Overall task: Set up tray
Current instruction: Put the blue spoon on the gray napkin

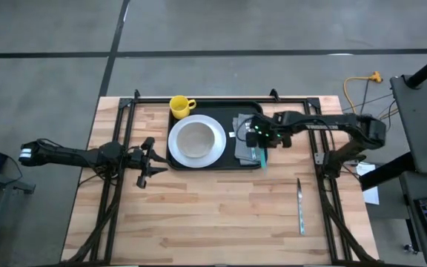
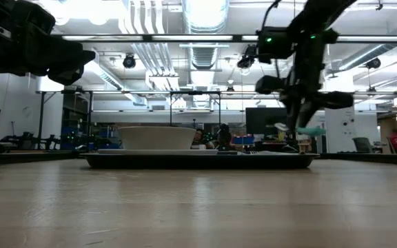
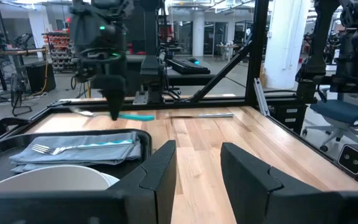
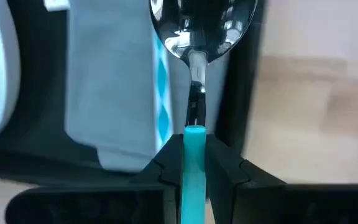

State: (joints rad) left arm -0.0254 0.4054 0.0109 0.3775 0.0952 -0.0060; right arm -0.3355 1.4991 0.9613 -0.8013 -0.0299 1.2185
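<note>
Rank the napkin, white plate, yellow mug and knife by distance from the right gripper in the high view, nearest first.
From the right gripper:
1. Grey napkin, directly beside it on the tray's right end.
2. White plate, mid-tray.
3. Knife.
4. Yellow mug.

We see a black tray (image 1: 215, 165) holding a white plate (image 1: 196, 141), a yellow mug (image 1: 181, 106), a grey napkin (image 1: 244, 139) and a fork.

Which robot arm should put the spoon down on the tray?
The right. Its gripper already holds the spoon just above the napkin on the tray; the left gripper waits open beside the tray.
</note>
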